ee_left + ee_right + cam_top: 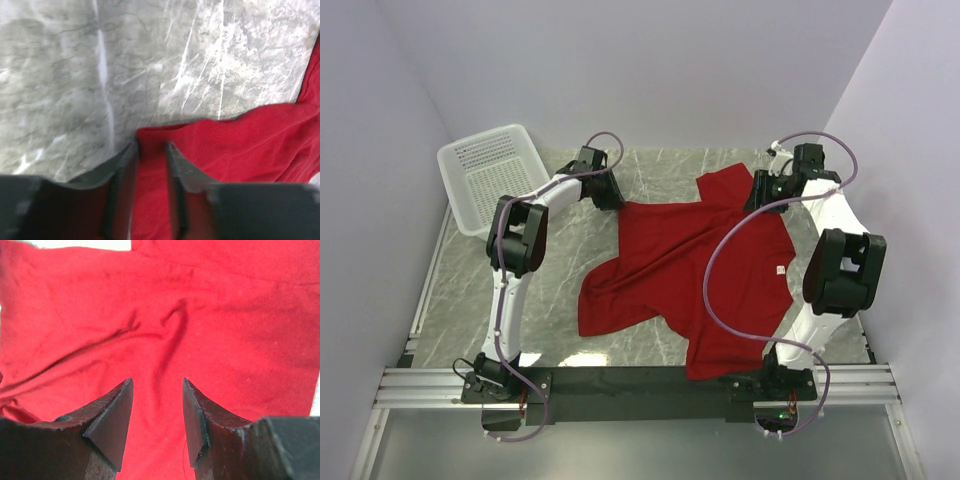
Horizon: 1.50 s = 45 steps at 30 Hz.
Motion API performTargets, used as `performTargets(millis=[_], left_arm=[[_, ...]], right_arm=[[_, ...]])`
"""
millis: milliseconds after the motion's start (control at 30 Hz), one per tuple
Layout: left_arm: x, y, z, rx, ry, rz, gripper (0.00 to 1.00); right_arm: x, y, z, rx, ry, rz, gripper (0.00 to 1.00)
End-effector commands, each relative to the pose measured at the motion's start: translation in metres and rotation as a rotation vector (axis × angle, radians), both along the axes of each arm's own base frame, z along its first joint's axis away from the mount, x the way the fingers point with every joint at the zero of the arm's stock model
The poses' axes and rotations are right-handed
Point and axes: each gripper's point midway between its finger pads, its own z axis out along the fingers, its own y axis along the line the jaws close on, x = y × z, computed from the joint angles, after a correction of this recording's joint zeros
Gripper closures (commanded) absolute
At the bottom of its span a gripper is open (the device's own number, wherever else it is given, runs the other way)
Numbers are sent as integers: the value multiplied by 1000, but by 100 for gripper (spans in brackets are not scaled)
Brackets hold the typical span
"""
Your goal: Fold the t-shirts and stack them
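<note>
One red t-shirt (670,265) lies rumpled across the middle and right of the marble table, its small white label (780,270) facing up near the right arm. My left gripper (610,195) is down at the shirt's far left corner. In the left wrist view its fingers (152,145) stand a narrow gap apart, straddling that corner of red fabric (240,145), which lies between them. My right gripper (763,188) hovers at the shirt's far right part. Seen from the right wrist, it (157,381) is open above wrinkled red cloth (165,315), with nothing pinched.
A white plastic mesh basket (490,170) sits at the far left corner against the wall, nothing visible inside it. Bare marble table (460,300) shows left of the shirt. Grey walls close in on three sides, and a metal rail runs along the near edge.
</note>
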Motion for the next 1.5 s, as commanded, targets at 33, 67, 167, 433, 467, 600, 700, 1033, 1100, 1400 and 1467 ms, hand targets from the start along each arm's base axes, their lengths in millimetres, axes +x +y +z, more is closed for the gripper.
performTargets(millis=[33,67,167,433,467,600,700,1033,1100,1400,1467], left_arm=[[-4,-16,-9,-32,36,-58,73],[-5,-17,-9,-31,35,-63,76],[-5,-15,-4,-26,13,-69,88],[9,7,51,11,-121,-29,99],[7,13,50,24,-122,-15,100],[5,32,68,39,-151,39,100],[-2,46,72,45,-145,70,100],[-15,60,58,82,-83,48,100],[-13,59,58,82,-73,39,100],[-20,58,61,77,-57,31,99],[-22,58,61,71,-57,36,100]], right_arm=[[34,-14,19,-26,-73,-62,49],[39,-17,12,-28,-48,-81,49],[61,-27,7,-38,-4,-153,48],[124,-42,-13,-33,39,-229,44],[128,-43,-15,-34,40,-241,43],[149,-58,-26,-84,16,-288,42],[164,-65,-30,-114,-10,-303,42],[182,-39,-51,-59,-11,-255,40],[188,-24,-53,-47,-19,-246,40],[189,-21,-84,-128,35,-314,41],[187,-27,-89,-145,48,-328,42]])
